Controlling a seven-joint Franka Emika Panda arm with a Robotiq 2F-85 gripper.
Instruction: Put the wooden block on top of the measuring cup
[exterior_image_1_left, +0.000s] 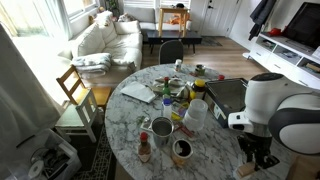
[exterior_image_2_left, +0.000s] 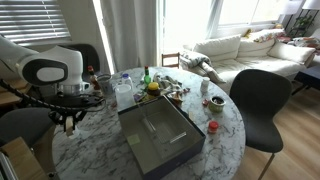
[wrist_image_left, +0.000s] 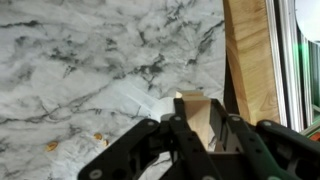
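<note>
The wooden block (wrist_image_left: 197, 112) is clenched in the gripper (wrist_image_left: 196, 128). Transfer onto the measuring cup, not clearly made out, is left.

I log a round marble table (exterior_image_1_left: 128, 108) filling the lower centre in both exterior views. On it: a dark rectangular tray (exterior_image_2_left: 160, 135) at centre frame, a grey metal mug (exterior_image_1_left: 162, 127) near a taller white tumbler (exterior_image_1_left: 196, 113), and a red-capped bottle (exterior_image_1_left: 144, 148) lower down. White sofa (exterior_image_1_left: 105, 38) upper left; wooden chair (exterior_image_1_left: 76, 90) at left; black chair (exterior_image_2_left: 262, 95) at top centre. My wrist view: marble, with a wooden board (wrist_image_left: 250, 50) upper right.
</note>
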